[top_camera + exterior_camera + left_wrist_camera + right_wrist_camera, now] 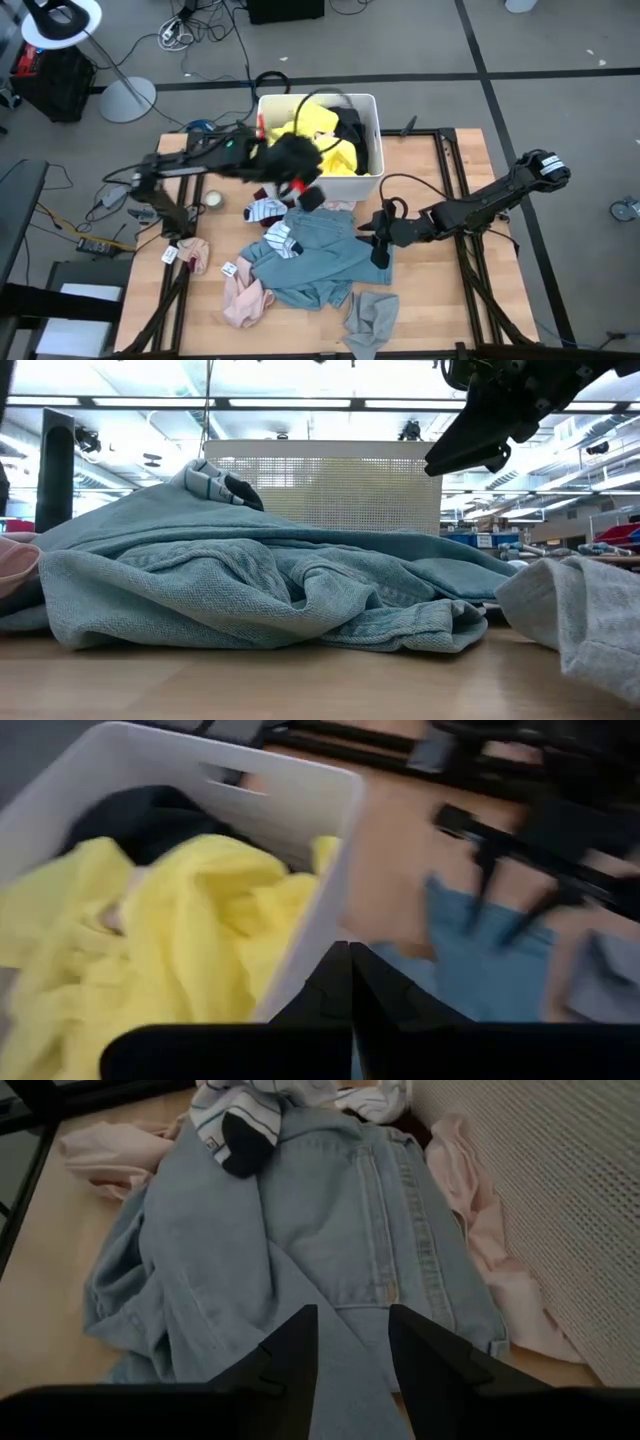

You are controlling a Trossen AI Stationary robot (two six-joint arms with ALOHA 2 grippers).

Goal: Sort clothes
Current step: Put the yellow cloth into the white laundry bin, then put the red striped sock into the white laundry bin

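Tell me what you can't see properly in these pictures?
- Left pincer: the high view blurs it, so what it holds is unclear.
- Black clothes in the bin: mostly buried under yellow clothes, left wrist view.
- Jeans fill the low view, hiding the table behind.

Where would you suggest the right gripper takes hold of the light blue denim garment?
Probably from above, at the raised fold of the denim garment nearest the right gripper; its jaws stand open, and that bunched ridge gives fabric to pinch, unlike the flat panel.
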